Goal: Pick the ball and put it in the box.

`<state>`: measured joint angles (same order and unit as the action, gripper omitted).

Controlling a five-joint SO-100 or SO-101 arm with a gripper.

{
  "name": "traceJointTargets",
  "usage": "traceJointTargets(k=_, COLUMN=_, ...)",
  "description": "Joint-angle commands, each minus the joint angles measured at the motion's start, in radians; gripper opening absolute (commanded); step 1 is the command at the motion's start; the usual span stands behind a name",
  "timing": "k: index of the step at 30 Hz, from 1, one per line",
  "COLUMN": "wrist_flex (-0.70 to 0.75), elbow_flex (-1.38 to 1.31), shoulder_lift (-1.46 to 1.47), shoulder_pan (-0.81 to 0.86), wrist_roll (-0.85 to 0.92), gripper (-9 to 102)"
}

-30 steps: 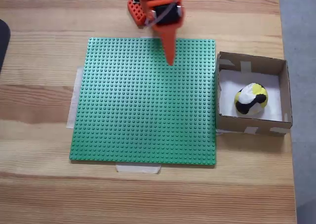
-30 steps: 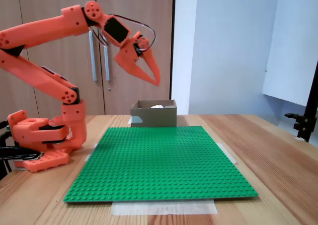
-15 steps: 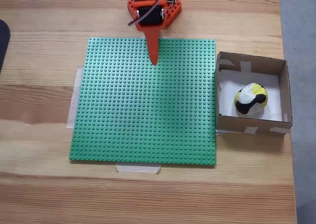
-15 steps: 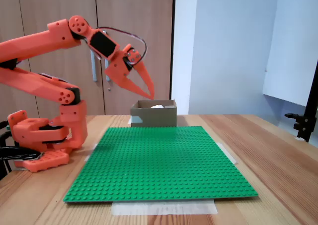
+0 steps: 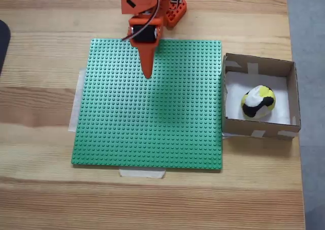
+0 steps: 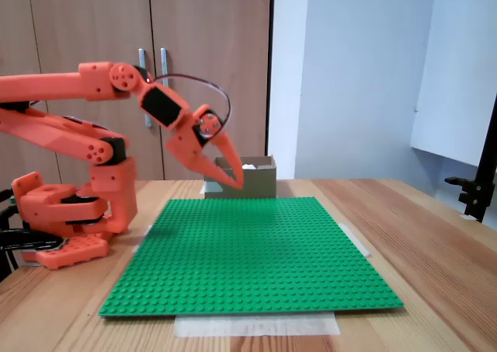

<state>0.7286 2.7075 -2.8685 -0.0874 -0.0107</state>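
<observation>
The ball, lumpy with white, black and yellow patches, rests on the white floor of the brown cardboard box at the right of the green plate. From the side, the box stands at the far end of the table and a white bit of the ball peeks over its rim. My orange gripper hangs above the plate's upper middle, far left of the box, with its fingers together and nothing held. In the side view the gripper points down and forward above the plate.
A green studded baseplate is taped to the wooden table. The arm's orange base sits at the table's left in the side view. A dark object pokes in at the left edge of the top view.
The arm has swung away from the box toward the left of the top view and lowered over the plate. The ball has stayed in the box.
</observation>
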Motion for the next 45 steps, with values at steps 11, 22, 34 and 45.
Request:
traceJointTargets(k=11, wrist_flex=-0.121, elbow_flex=0.250, shoulder_lift=-0.175, shoulder_pan=0.026, wrist_roll=0.035, gripper=-1)
traceJointTargets(k=22, wrist_flex=-0.152, elbow_flex=0.407, shoulder_lift=-0.290, shoulder_pan=0.029, wrist_roll=0.031, gripper=-1)
traceJointTargets(k=34, wrist_flex=-0.129, elbow_flex=0.479, shoulder_lift=-0.354, shoulder_pan=0.034, wrist_roll=0.051, gripper=-1)
traceJointTargets(k=45, wrist_flex=-0.127, elbow_flex=0.506, shoulder_lift=-0.354, shoulder_pan=0.040, wrist_roll=0.058, gripper=-1)
